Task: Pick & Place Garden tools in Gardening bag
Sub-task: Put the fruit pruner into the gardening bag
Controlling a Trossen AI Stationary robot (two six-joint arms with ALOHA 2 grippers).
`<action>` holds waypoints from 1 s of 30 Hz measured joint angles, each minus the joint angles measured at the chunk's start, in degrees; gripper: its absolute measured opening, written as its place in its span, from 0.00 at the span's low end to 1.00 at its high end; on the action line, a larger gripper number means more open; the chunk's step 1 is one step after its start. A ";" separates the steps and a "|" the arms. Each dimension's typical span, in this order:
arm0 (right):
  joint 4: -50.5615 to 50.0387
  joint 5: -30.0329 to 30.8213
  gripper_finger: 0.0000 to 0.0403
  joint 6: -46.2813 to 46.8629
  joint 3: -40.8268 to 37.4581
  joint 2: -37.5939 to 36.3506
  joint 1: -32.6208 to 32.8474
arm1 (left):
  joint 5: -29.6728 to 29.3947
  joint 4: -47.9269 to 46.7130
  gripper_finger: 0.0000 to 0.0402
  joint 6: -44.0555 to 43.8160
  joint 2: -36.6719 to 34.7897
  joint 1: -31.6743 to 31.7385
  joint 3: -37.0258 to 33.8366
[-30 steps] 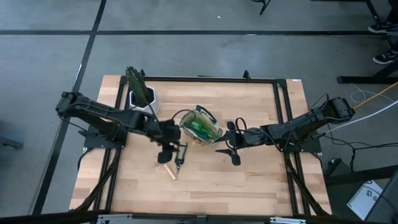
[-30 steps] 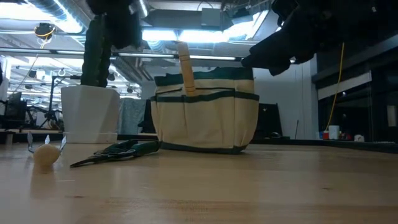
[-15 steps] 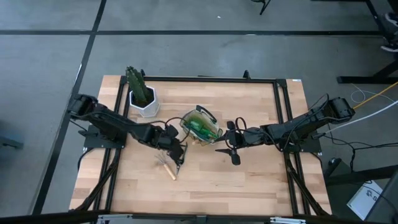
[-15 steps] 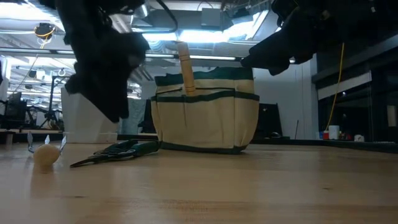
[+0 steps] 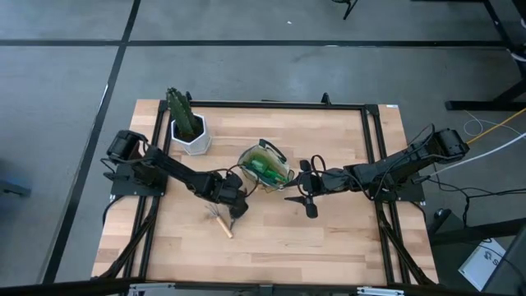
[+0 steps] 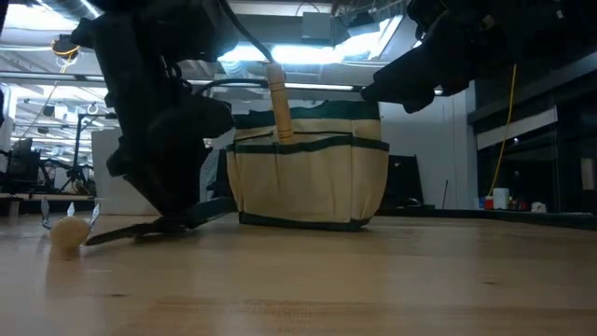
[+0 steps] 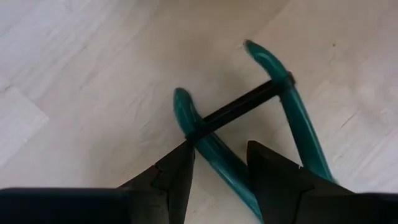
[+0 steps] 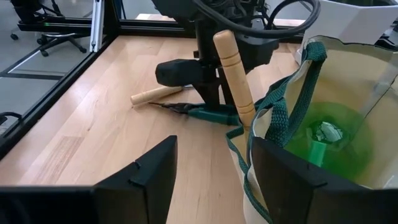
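While the right arm waits beside the bag, the left arm works low at the shears
Left gripper [image 7: 217,168]: down at the table just in front of the bag; its fingers [image 7: 177,177] stand apart, one on each side of a green handle of the shears, not yet closed on it
Shears [image 7: 249,124]: lying flat on the wood, two green handles joined by a black bar across them; in the low view the dark blades [image 6: 121,231] point away from the bag along the table
Bag [image 5: 265,167]: upright near the table's middle, tan cloth with green trim and tan lining, loop handles up
Trowel handle [image 6: 276,101]: wooden, sticking up out of the bag's top edge, tilted a little
Spray bottle [image 8: 323,140]: green, down inside the bag, seen from the right wrist
Rake [image 5: 222,223]: wooden handle lying on the table near the left gripper, on the side away from the bag; its rounded end [image 6: 67,233] shows in the low view, metal prongs behind it
Right gripper [image 5: 302,194]: held in the air just beside the bag, on the side opposite the shears, fingers spread wide, empty
Plant [image 5: 184,115]: green cactus-like, in a white pot at the table's far left part, well apart from the bag
Table [image 5: 345,238]: pale wood boards in a black frame
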 joint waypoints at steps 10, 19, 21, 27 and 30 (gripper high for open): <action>0.00 0.00 0.51 0.07 0.00 0.00 0.00 | 1.07 -1.30 0.16 6.83 -0.03 0.11 -0.06; 0.00 0.01 0.51 0.20 0.00 0.00 0.02 | -1.87 -4.67 0.05 10.96 -5.05 -0.37 -0.40; -0.20 0.02 0.51 0.20 0.00 0.00 0.00 | -4.37 -5.86 0.05 11.42 -7.10 -0.79 -0.39; -0.26 0.03 0.51 0.20 0.00 0.00 0.00 | -13.77 -5.70 0.05 12.97 -13.48 -3.48 -0.30; -0.26 0.04 0.51 0.20 0.00 0.00 0.01 | -20.92 -5.89 0.05 13.06 -16.41 -5.10 -0.32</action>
